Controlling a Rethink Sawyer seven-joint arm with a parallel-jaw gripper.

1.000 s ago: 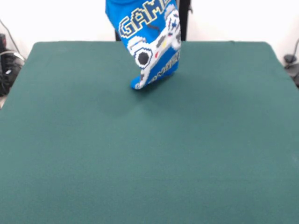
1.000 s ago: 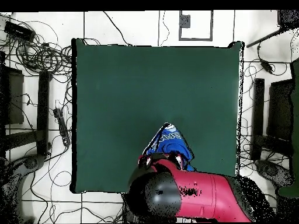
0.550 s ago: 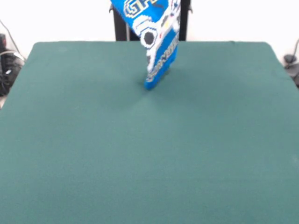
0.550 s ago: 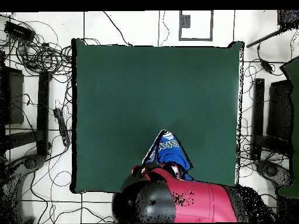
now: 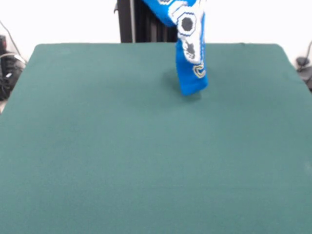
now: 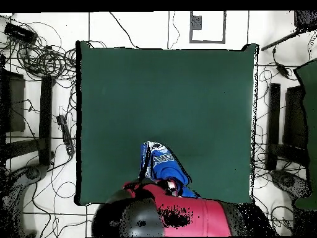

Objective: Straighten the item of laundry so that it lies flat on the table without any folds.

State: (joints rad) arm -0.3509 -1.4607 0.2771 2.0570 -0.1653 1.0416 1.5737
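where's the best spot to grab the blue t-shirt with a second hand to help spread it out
Probably the bottom tip of the T-shirt. It hangs bunched into a narrow strip from above, with its lower end just at the green table, so that end is the free, reachable part. Come in low from the open table in front of it, pinch that hanging corner, then pull it away from the held end so the folds open.

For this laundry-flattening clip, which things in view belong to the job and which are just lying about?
Belongs to the job:
- blue T-shirt, hanging bunched above the table, lower end close to the cloth
- green table
- red and black robot arm holding the shirt up; its pincer is hidden

Just lying about:
- cables on the floor
- black stands beside the table
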